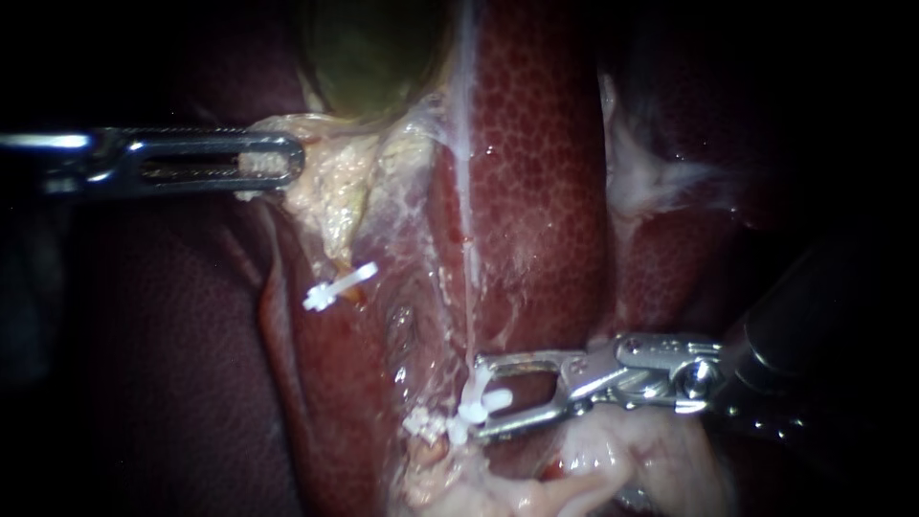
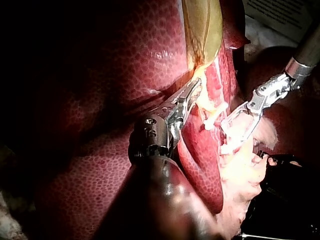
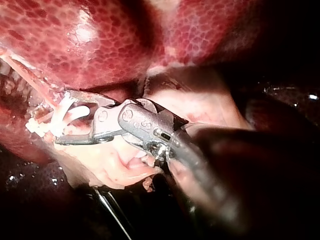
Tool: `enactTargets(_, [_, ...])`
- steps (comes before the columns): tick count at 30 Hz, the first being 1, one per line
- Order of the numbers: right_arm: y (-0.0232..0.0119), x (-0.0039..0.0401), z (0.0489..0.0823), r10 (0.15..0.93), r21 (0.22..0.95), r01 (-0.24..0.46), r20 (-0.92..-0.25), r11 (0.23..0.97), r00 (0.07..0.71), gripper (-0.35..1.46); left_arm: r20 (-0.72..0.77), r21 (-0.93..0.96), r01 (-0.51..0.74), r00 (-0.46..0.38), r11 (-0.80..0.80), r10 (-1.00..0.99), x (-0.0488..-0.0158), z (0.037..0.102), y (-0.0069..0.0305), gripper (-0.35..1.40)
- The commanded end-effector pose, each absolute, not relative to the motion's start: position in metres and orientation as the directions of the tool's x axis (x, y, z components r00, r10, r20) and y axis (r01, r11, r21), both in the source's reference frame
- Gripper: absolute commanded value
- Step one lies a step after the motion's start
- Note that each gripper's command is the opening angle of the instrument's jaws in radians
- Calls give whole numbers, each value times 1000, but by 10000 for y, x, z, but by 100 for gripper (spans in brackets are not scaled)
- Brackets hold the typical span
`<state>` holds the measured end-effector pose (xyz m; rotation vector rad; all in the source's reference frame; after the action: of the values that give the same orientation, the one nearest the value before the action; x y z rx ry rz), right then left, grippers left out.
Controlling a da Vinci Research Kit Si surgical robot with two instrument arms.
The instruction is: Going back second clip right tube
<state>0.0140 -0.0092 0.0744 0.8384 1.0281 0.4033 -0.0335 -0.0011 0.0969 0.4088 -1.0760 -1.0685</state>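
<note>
Two instruments in view. Left instrument comes in level, its end effector clamped narrow on pale tissue just under the green gallbladder. Right instrument enters from the lower right, end effector gaping wide and holding nothing. The white clip sits between the jaw tips, nearer the lower jaw, low beside the liver. The tube under it is too hidden to make out. A ridged white piece lies just beside that clip. The far clip is well apart, below the pale tissue. The right wrist view shows the same: white clip between parted jaws.
</note>
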Motion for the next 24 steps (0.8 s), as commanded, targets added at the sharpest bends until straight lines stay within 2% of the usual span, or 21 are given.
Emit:
enactTargets(1, [-93, 140, 745, 653, 774, 86, -583, 627, 484, 58, 508, 727, 502, 68, 470, -859, -335, 969, -11, -35])
enactTargets(24, [-86, 140, 737, 655, 777, 87, -579, 623, 486, 60, 508, 727, 501, 68, 470, -859, -334, 969, -11, -35])
